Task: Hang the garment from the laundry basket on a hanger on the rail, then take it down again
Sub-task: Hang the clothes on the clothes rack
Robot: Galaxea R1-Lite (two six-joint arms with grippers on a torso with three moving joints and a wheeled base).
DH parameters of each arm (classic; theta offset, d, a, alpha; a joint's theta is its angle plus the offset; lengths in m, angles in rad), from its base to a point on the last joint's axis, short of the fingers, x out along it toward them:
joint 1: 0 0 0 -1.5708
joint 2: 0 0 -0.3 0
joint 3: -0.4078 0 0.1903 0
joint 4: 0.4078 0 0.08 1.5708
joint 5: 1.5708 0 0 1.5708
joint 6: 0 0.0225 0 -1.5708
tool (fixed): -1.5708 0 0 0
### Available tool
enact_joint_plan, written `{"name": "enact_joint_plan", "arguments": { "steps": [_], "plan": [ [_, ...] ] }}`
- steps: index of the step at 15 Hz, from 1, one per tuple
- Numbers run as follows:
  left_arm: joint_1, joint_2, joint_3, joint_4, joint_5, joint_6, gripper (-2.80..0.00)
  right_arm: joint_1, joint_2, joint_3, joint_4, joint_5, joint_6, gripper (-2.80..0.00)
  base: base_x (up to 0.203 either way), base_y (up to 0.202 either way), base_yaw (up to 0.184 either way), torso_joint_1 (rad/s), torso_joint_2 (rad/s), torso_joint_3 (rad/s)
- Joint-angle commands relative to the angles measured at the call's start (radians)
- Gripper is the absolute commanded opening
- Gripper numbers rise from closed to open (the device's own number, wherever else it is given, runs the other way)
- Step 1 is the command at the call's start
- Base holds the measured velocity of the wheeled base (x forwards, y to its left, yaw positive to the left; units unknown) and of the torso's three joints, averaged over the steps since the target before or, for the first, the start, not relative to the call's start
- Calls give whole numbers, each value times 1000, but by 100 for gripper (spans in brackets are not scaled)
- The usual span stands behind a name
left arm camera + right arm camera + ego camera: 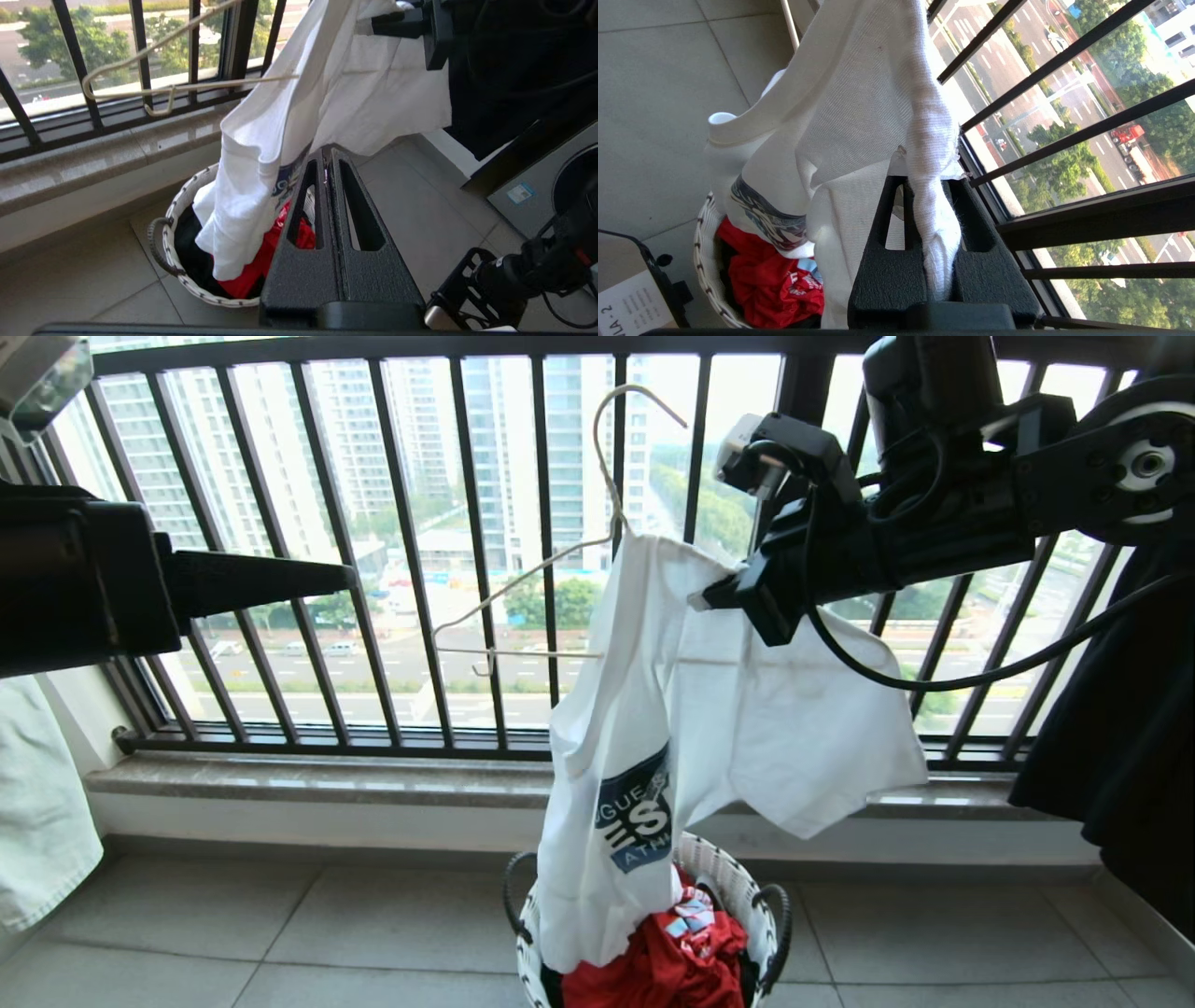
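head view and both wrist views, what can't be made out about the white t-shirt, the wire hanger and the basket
- Thin cream wire hanger: its right half is hidden under the white printed T-shirt in the head view.
- Chest print: folds hide part of the lettering.
- Round woven black-and-white basket: cut by the head view's lower edge, and the shirt and red cloth cover what lies beneath.
- Right gripper: pinched cloth hides any wire.

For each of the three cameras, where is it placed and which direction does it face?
Head: high, facing window bars; both arms show, right gripper pinching T-shirt.
Left wrist: behind shut left gripper, facing basket and hanger.
Right wrist: behind right gripper, looking down the T-shirt.
All share T-shirt and basket.
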Motion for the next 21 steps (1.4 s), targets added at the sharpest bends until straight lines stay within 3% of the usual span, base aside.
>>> {"name": "enact_joint_plan", "arguments": {
  "steps": [1,3,7,8,11,14,16,21],
  "plan": [
    [-104,79,-94,223,109,-5,-280,-1,-7,0,-8,2,14,-280,0,0,0,0,0,0],
    [-178,175,-119,239,231,-48,-280,1,-16,0,-9,3,39,-280,0,0,0,0,0,0],
    [-227,339,-139,206,314,-141,-280,3,-25,0,-9,4,43,-280,0,0,0,0,0,0],
    [-228,370,-135,152,340,-172,0,3,-31,0,-9,4,43,-280,0,0,0,0,0,0],
    [-237,468,-143,100,439,-205,0,4,-39,1,-9,5,46,-280,0,0,0,0,0,0],
    [-269,540,-131,-8,493,-262,0,8,-53,4,-9,7,47,-280,0,0,0,0,0,0],
    [-273,573,-138,-19,546,-285,0,15,-63,8,-7,7,47,-280,0,0,0,0,0,0],
    [-286,599,-133,-75,550,-325,0,45,-81,13,-6,7,68,-280,0,0,0,0,0,0]
  ]
}}
